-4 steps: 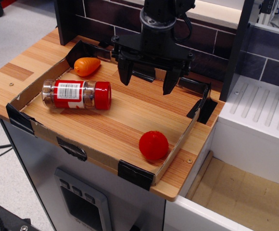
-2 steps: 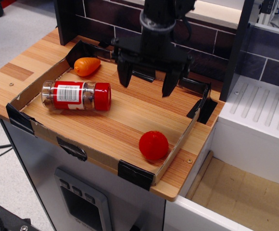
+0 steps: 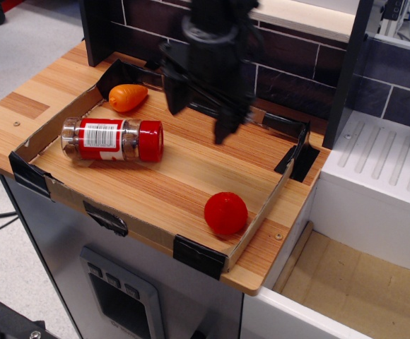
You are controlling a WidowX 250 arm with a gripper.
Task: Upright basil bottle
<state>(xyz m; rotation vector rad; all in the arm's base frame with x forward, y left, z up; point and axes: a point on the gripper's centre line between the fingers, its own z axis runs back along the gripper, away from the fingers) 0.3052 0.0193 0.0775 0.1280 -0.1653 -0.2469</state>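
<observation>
Since the earlier frames the gripper (image 3: pixel 199 121) has shifted to the left and turned about its vertical axis, so that its two fingers are no longer side by side across the view; the picture of it is now blurred. The bottle, the ball and the carrot toy have not changed their places.

The arm comes down from the top edge of the view and the black gripper hangs above the tray (image 3: pixel 148 227), its fingers pointing down. The two fingers stand well apart, with nothing between them; one fingertip (image 3: pixel 175 106) is at the left and higher in the view, the other is at the right and lower.

The basil bottle (image 3: pixel 113 139) lies on its side on the tray floor, to the left of the gripper and lower in the view, apart from it, with its red cap turned toward the gripper. The orange carrot toy (image 3: pixel 127 97) is left of the gripper, near the tray's back corner. The red ball (image 3: pixel 225 212) lies below the gripper in the view, close to the front wall.
</observation>
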